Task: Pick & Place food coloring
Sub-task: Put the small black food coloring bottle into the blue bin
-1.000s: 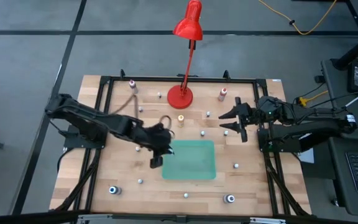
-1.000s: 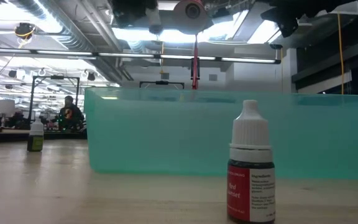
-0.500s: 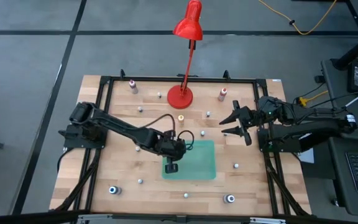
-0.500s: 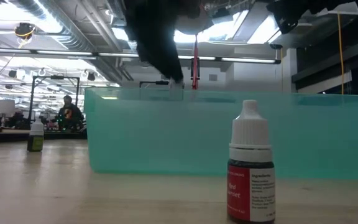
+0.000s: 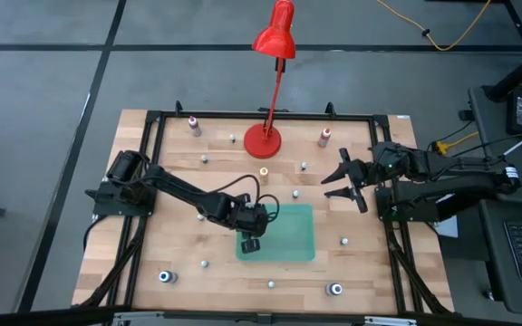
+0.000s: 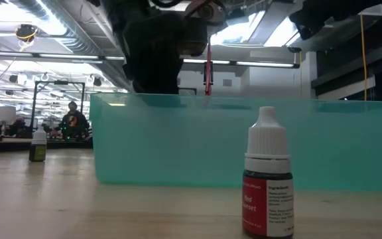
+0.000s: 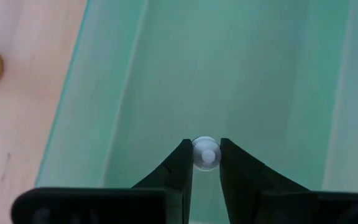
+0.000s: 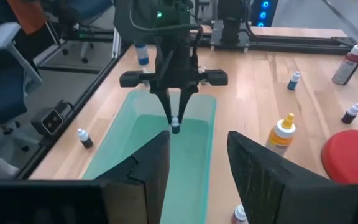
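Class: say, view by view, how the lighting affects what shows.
Left wrist view: even light; the tiny white-capped bottle shows plainly in the left gripper. Low view: ceiling lights turn that gripper into a dark silhouette above the translucent green plastic tray.

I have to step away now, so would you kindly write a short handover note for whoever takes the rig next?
Left end effector: shut on a white-capped bottle, held over the green tray, near its left end.
Right end effector: open, empty, waiting above the table's right side.
Done: no bottle shows lying in the tray yet.
Left: release this one, then collect the other small bottles scattered around the table, including the one standing just in front of the tray.
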Robot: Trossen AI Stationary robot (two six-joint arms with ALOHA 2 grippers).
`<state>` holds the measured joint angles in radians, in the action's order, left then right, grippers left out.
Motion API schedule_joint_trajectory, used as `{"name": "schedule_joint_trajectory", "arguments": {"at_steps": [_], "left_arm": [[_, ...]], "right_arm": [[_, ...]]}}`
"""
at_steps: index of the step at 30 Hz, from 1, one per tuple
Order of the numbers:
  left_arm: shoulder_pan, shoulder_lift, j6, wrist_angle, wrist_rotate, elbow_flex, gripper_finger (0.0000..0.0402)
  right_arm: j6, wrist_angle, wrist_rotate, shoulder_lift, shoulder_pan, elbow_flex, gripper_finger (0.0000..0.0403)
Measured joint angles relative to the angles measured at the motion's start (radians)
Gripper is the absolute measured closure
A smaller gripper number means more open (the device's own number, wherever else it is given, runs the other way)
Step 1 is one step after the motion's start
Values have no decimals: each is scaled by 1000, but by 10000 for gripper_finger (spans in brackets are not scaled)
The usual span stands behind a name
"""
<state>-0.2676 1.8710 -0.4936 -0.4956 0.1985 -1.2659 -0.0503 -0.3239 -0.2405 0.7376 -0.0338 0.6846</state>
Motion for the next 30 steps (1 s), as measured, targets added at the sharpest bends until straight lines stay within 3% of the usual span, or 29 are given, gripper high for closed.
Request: {"name": "schedule_joint_trajectory", "arguments": {"at_steps": [17, 30], "left_arm": [[2, -1, 53, -50, 79, 0, 345], [29, 25, 106, -86, 80, 3, 345]], "right_arm": [[-6, -1, 0, 0, 0, 0, 240], [-4, -1, 0, 0, 0, 0, 240]]}}
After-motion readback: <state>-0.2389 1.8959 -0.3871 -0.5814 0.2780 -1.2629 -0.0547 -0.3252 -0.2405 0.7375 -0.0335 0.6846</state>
